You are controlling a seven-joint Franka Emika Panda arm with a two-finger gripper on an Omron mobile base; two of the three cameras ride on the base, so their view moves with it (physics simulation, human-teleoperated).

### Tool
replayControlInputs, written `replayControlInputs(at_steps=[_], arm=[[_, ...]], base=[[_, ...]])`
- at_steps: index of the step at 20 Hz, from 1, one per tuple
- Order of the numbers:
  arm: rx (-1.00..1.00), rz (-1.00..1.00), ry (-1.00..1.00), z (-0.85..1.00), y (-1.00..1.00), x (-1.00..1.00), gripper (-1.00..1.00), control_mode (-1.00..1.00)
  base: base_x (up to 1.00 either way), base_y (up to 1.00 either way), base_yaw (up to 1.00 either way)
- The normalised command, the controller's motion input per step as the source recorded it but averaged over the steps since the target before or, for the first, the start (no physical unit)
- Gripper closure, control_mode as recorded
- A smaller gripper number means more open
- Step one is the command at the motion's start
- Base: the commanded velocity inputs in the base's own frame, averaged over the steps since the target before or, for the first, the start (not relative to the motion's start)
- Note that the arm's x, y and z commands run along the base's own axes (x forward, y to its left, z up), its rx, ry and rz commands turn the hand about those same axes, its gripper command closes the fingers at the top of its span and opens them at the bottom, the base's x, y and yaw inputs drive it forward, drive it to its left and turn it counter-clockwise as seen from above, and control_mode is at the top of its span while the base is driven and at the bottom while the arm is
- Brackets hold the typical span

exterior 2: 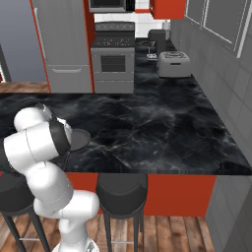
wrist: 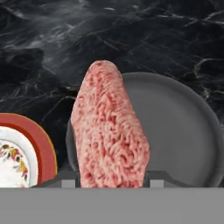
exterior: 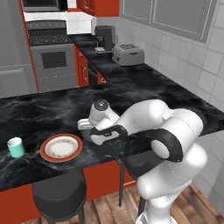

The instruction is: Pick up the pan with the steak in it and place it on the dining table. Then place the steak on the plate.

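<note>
Gripper (wrist: 113,181), bottom centre of hand view: clamped on steak (wrist: 109,131), slab rising up mid-frame. Pan (wrist: 183,131): behind steak, right of centre, on dining table (wrist: 131,35). Plate (wrist: 26,148): lower left edge, just beside pan. Teal cup (exterior: 16,147): left base view, left of plate.

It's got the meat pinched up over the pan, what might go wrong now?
1. The steak stands on edge in the end effector, so it may slip back into the pan.
2. The plate sits close beside the pan; a short swing could drop the steak on the rim or table.
</note>
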Motion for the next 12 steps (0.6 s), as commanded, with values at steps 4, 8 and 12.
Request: replayControlInputs(at_steps=[4, 8, 12], arm=[[0.03, 0.14, -0.01, 0.60, 0.13, -0.53, 1.00, -1.00], [0.01, 0.13, 0.00, 0.53, 0.40, -0.29, 1.00, -1.00], [0.00, 0.16, 0.00, 0.24, 0.48, -0.45, 1.00, -1.00]], base=[[0.00, 0.00, 0.00], [0.00, 0.00, 0.00], [0.00, 0.00, 0.00]])
